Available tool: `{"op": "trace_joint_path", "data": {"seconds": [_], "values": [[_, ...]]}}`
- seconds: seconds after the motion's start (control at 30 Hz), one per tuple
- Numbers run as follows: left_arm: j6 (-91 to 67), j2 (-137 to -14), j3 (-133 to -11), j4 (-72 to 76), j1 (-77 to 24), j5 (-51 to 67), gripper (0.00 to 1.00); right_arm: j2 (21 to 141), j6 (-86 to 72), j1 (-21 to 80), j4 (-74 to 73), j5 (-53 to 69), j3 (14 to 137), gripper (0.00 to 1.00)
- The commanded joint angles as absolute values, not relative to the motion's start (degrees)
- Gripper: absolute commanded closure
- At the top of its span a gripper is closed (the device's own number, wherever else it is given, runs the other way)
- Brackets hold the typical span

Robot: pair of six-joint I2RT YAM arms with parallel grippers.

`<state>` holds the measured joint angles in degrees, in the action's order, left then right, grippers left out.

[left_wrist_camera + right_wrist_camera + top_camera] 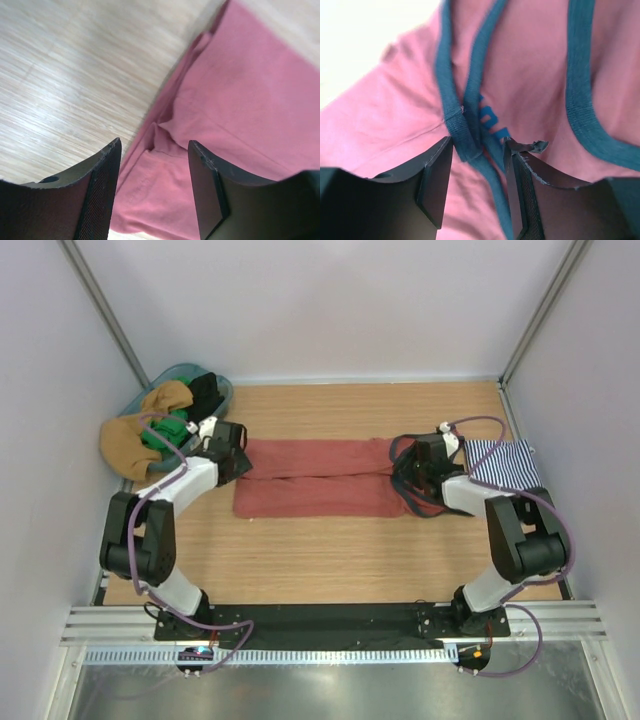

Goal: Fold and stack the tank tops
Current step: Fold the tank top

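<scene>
**Fig.: top and wrist views.** The red top [315,478] is lying mid-table as a long folded band, running left to right on the table [330,560]. The L gripper [240,462] is sitting over its left end and the R gripper [405,472] over its right end (the end w/ the navy trim [582,100]).

The striped top [503,462] is lying folded near the right edge, just right of the R gripper. Whether it is touching the red top cannot be told, as the arm is hiding the gap.

- **L wrist view:** the jaws are standing apart and gripping nothing. The cloth's folded edge is lying below the gap, w/ bare wood to one side.
- **R wrist view:** the jaws are standing apart. A strap of the trim is running through the gap, apparently not pinched.

At far left, a bin [225,390] is holding mustard, green and black cloths, w/ the mustard one spilling over its near rim.
</scene>
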<state>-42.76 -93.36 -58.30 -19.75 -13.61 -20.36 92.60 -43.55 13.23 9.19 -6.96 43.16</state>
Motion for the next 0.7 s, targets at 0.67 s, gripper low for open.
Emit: {"op": "trace_joint_path", "data": {"seconds": [0.67], "values": [[-38.1, -105.5, -73.6, -22.3, -13.9, -15.9, 0.63, 99.7, -36.9, 17.8, -4.4, -10.8, 59.4, 0.79]]}}
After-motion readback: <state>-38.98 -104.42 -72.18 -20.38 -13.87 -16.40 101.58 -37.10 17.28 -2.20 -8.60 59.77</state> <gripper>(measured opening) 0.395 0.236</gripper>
